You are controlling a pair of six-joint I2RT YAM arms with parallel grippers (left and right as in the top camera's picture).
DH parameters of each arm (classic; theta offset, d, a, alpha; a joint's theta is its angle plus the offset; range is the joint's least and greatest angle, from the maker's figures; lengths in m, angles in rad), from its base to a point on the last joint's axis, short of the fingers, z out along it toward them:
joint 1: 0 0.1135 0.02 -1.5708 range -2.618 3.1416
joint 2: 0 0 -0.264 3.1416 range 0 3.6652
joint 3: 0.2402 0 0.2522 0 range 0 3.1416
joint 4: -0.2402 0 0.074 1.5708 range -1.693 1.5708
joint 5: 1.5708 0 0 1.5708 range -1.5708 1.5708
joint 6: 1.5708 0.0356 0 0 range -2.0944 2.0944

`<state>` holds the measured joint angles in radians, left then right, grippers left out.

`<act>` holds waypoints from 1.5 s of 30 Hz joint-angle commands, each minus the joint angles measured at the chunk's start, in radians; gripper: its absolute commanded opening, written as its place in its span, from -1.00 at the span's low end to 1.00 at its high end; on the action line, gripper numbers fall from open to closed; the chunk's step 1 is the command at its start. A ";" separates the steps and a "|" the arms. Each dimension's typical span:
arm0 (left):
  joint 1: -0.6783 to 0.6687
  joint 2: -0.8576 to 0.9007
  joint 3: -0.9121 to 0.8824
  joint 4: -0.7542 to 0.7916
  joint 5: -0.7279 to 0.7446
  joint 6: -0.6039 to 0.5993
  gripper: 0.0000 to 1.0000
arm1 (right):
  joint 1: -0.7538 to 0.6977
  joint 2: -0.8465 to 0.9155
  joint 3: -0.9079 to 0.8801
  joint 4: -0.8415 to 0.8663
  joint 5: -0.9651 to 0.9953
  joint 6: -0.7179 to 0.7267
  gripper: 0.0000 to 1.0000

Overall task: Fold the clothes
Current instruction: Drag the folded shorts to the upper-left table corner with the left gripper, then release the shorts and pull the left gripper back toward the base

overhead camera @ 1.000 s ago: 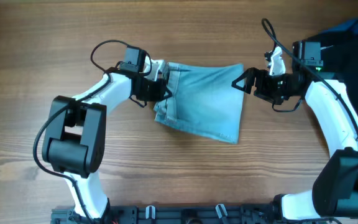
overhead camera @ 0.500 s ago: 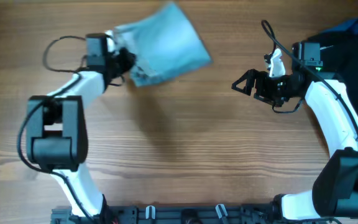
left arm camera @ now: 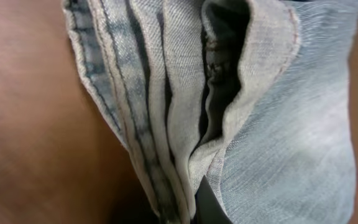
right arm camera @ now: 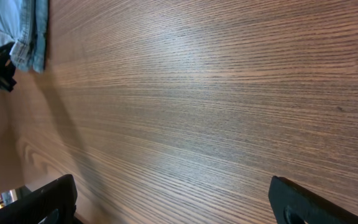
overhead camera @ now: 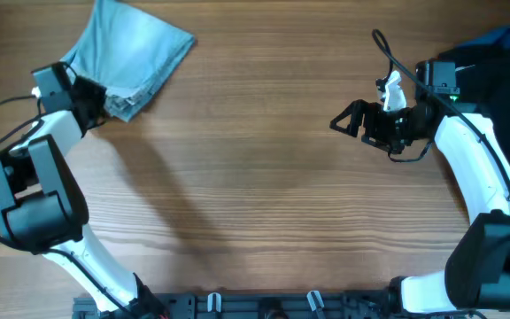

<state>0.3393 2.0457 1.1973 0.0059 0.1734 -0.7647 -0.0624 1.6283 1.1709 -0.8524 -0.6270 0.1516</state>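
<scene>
**Firmly gripped denim at the far-left corner, right arm idle and open**

Currently the clothes [overhead camera: 134, 51], a single piece of faded light blue denim, sit at the far-left top corner of the bench [overhead camera: 264, 195], well apart from the right arm. In the overhead view the cloth fans out up and to the right from one bunched corner, and its upper edge runs to the top of the picture. The left end effector [overhead camera: 96, 99] is clamped on that bunched lower-left corner, with the left arm stretched out towards the bench's left edge.

The left wrist view is filled by the clothes [left arm camera: 272, 143]. Several layers of denim are pressed together in upright folds with stitched seams running along their edges, and one fold gapes open to show a dark inner side. A dark sliver of finger [left arm camera: 207, 204] shows at the lower edge, wedged between the layers. The cloth lies on the bench, and a soft shadow falls on the wood below and to the right of the arm.

The right end effector [overhead camera: 348, 120] holds nothing and its fingers are spread wide. It hovers over bare wood on the right side. From the right wrist camera the two fingertips [right arm camera: 47, 202] stand at opposite lower corners, with the clothes [right arm camera: 14, 25] small in the far top-left corner. A heap of dark blue fabric [overhead camera: 503, 40] lies at the bench's top-right corner, behind the right arm.
</scene>
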 commanded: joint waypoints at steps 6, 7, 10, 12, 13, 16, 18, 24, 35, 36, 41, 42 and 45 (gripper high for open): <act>0.025 0.003 0.005 0.097 -0.156 -0.153 -0.92 | 0.004 0.003 -0.008 0.002 0.011 -0.018 0.99; 0.025 0.003 0.005 0.095 -0.193 -0.194 -0.92 | 0.004 0.003 -0.008 0.002 0.011 -0.018 0.99; 0.025 0.015 0.005 0.121 -0.216 -0.242 -0.92 | 0.004 0.003 -0.008 0.002 0.011 -0.017 0.99; 0.024 0.032 0.005 0.156 -0.216 -0.243 -0.92 | 0.004 0.003 -0.008 0.001 0.011 -0.017 0.99; 0.024 0.048 0.005 0.180 -0.216 -0.243 -0.92 | 0.004 0.003 -0.008 0.001 0.011 -0.017 0.99; 0.024 0.095 0.006 0.243 -0.211 -0.242 -0.92 | 0.004 0.003 -0.008 -0.001 0.011 -0.017 0.99; 0.024 0.108 0.006 0.252 -0.204 -0.242 -0.92 | 0.004 0.003 -0.008 -0.001 0.011 -0.016 0.99; 0.024 0.109 0.006 0.272 -0.202 -0.243 -0.85 | 0.004 0.003 -0.008 0.002 0.014 0.009 0.99; 0.024 0.025 0.006 0.212 -0.050 -0.159 0.64 | 0.004 0.002 -0.008 0.001 0.030 0.008 0.99; 0.023 0.000 0.006 0.176 -0.051 -0.159 0.67 | 0.004 0.003 -0.008 0.002 0.030 0.008 0.99; 0.023 -0.151 0.006 -0.013 -0.051 -0.123 0.73 | 0.004 0.002 -0.007 0.014 0.034 -0.016 0.99; 0.023 -0.203 0.006 -0.064 -0.051 -0.106 0.76 | 0.004 0.002 -0.007 0.019 0.032 -0.013 0.99; 0.023 -0.343 0.006 -0.188 -0.050 -0.101 0.82 | 0.004 0.002 -0.007 0.021 0.031 -0.010 0.99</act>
<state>0.3565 1.8587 1.1992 -0.1104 0.1165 -0.9100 -0.0624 1.6283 1.1709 -0.8352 -0.6041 0.1547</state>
